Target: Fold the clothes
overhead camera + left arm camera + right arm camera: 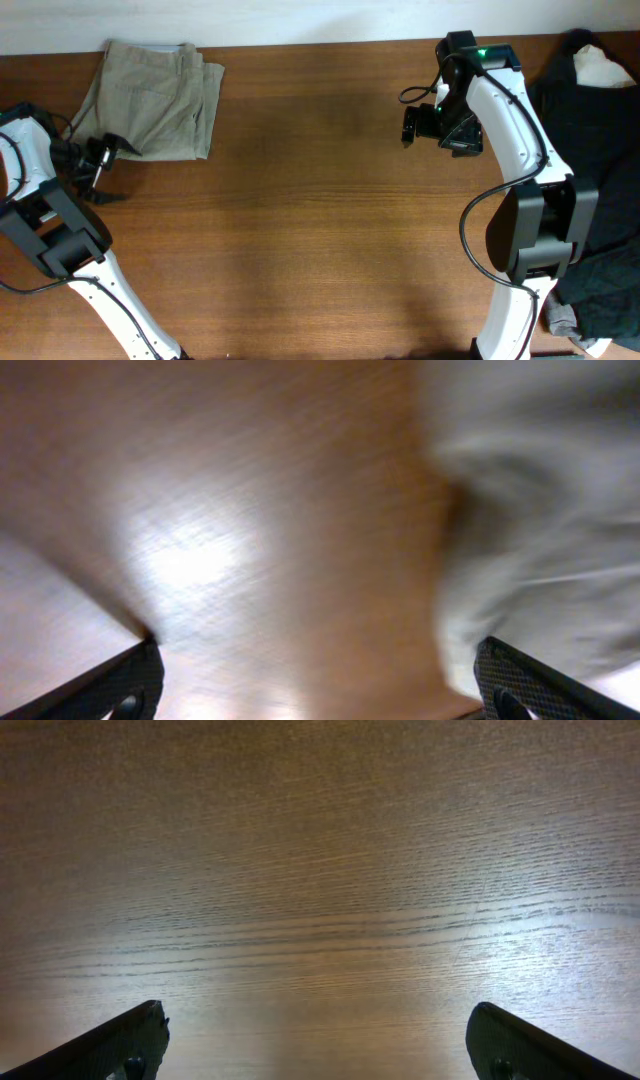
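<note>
The khaki-beige shorts (155,98) lie folded into a compact rectangle at the table's far left corner. My left gripper (103,170) is open and empty just below the shorts' front left edge. In the left wrist view its fingers (320,685) are spread wide over bare wood, with the blurred pale shorts (540,520) at the right. My right gripper (412,125) is open and empty, above the far right part of the table, far from the shorts. Its wrist view shows spread fingers (318,1045) over bare wood only.
Black garments (595,190) are piled at the table's right edge, with a small white cloth (602,68) on top at the far right. A wooden table (320,230) fills the view. The white wall runs along the far edge.
</note>
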Robot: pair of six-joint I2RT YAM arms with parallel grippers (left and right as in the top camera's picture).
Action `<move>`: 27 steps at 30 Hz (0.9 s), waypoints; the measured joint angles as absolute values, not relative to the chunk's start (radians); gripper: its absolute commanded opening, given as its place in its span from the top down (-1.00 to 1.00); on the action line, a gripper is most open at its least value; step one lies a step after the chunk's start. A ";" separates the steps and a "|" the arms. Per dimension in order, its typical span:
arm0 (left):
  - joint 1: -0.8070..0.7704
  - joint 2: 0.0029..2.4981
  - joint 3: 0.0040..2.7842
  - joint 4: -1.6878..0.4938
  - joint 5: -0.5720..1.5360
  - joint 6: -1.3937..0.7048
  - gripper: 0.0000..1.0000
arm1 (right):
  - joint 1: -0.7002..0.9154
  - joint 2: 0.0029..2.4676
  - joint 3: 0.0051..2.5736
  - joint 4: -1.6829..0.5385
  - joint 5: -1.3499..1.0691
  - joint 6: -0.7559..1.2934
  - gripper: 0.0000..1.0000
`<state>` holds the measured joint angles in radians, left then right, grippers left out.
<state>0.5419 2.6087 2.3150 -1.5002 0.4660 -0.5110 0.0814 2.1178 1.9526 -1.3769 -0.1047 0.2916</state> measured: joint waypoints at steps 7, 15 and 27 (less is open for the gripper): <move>0.534 2.572 2.292 -1.517 0.262 -0.448 -0.30 | 0.082 2.118 1.953 -1.377 -0.105 0.276 -0.98; 0.409 2.260 2.292 -1.200 0.220 -0.304 0.99 | 0.082 2.118 1.953 -1.379 -0.105 0.275 -0.97; 0.311 2.474 2.299 -0.668 0.075 -0.174 0.99 | 0.082 2.118 1.953 -1.427 -0.105 0.275 -0.97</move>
<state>0.3115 2.4744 2.2993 -0.6678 0.0746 -0.1741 0.0818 2.1178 1.9526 -1.4273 -0.1051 0.2752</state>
